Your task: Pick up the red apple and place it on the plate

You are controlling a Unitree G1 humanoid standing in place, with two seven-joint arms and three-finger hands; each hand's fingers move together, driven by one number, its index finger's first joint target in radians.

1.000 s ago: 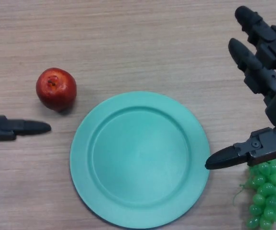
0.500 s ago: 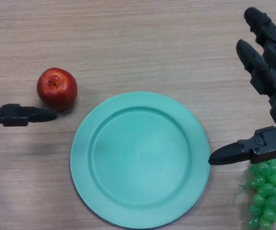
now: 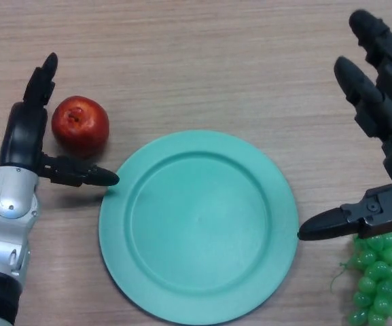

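Wood-grain desk (image 3: 202, 61), pale brown, fills the whole head view; no room visible beyond it. Count: 1 red apple (image 3: 80, 125), 1 plate (image 3: 198, 225), 1 grape bunch (image 3: 377, 278), 2 hands.

Plate: teal-green, round, w/ raised rim, lying flat at desk centre toward the near edge; nothing on it.

Apple: red, stem dimple up, resting on desk toward the left edge, just beside plate's upper-left rim but apart from it. Not on the plate.

Left hand (image 3: 27, 139): enters from near-left corner on a silver forearm. Fingers extended along the apple's left side, tips pointing to the far edge; thumb stretched out below the apple, tip reaching toward plate rim. Hand brackets the apple on 2 sides, spread wide, not closed on it; whether finger touches the fruit cannot be told.

Right hand (image 3: 386, 136): at the right edge, fingers straight and spread toward the far-right corner, thumb pointing at plate's right rim, tip just beside it. Holds nothing.

Grapes: green, near-right corner, partly under right thumb, well apart from apple.
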